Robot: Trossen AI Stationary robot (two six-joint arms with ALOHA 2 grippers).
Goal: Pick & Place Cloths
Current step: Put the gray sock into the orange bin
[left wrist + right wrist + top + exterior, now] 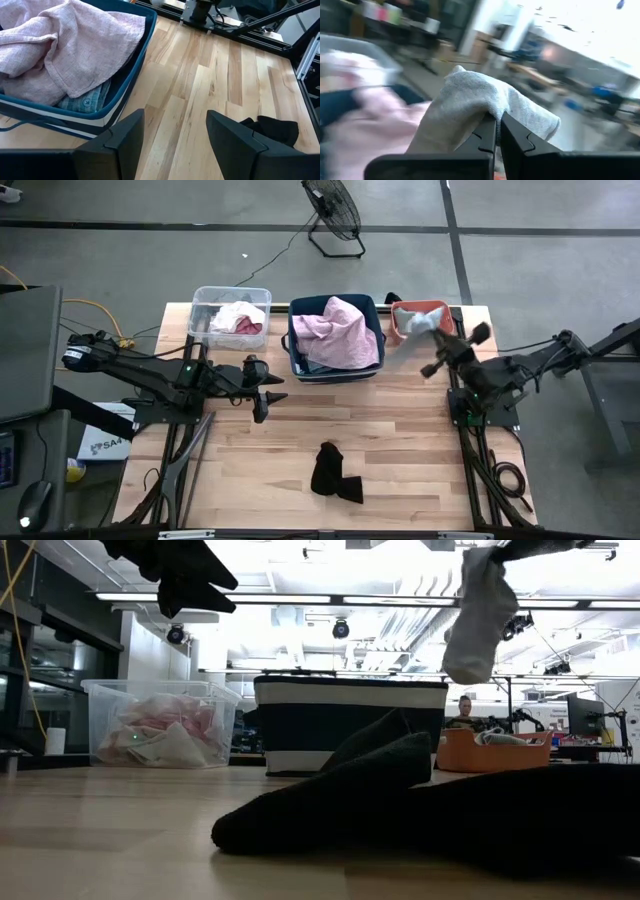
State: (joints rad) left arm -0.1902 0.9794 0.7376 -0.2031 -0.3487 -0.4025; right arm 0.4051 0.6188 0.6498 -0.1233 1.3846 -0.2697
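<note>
High view, near edge of table (400, 450): black cloth (333, 473) crumpled on bare wood, touched by neither arm, well apart from both grippers

Mid-table, left side: left gripper (266, 394) over bare planks, fingers (125, 137) spread apart, nothing between them; black cloth (272, 129) off to one side in left wrist view, navy bin (132, 82) just ahead

Mid-table, right side, raised: right gripper (436, 352) just short of coral bin (405, 332), fingers pinched together on grey cloth (417, 321); in right wrist view, grey cloth (480, 107) bunched over closed fingertips; in low view, grey cloth (478, 615) dangling in air above coral bin (495, 753)

Far edge, row of three: clear bin (230, 318) on left with white and pink cloths (240, 319) inside; navy bin (335, 338) in middle with light pink cloth (342, 332) heaped over blue one; coral bin on right

Beyond table: floor fan (333, 212) on concrete; seated person (465, 712) far back in low view
</note>
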